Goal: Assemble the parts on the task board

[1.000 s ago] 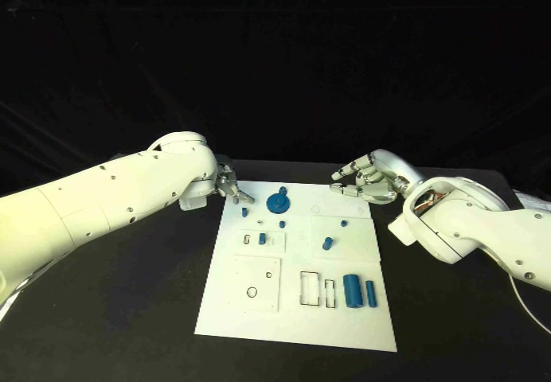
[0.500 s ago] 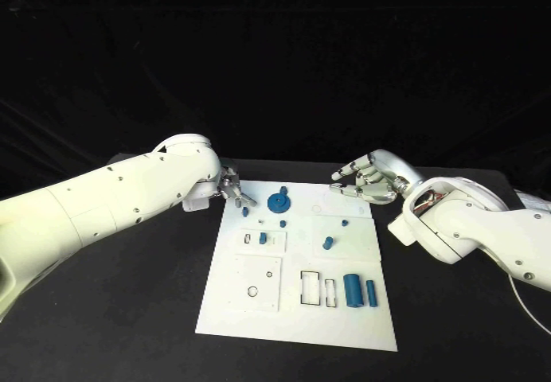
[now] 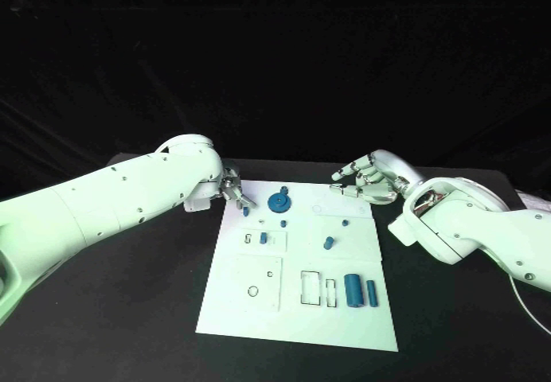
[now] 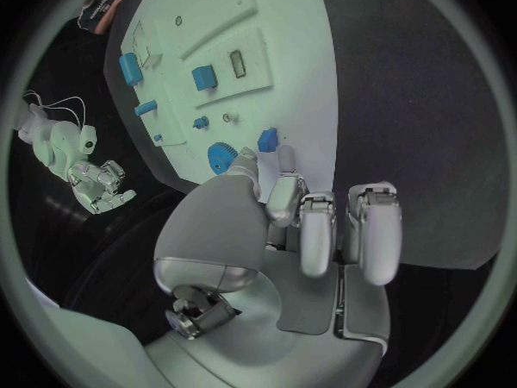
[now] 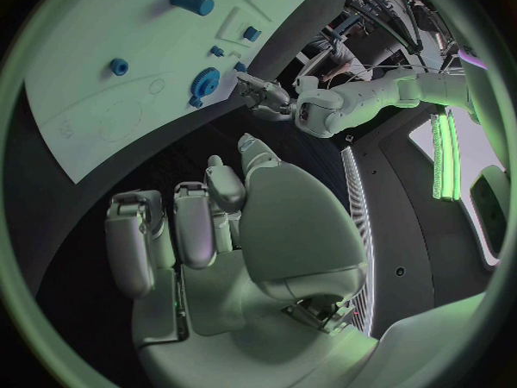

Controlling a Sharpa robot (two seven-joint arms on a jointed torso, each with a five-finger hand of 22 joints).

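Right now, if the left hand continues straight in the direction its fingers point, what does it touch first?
Probably the small blue part just ahead of the left hand fingertips at the task board far corner; the gear lies beyond. Depth is unclear.

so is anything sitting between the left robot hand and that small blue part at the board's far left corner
Nothing visible is in the way. The left robot hand has its fingertips right at the small blue part on the task board, with no other piece between them. The blue gear stands off to the side.

Right robot hand (image 5: 215, 233) empty beside task board (image 5: 97, 86).
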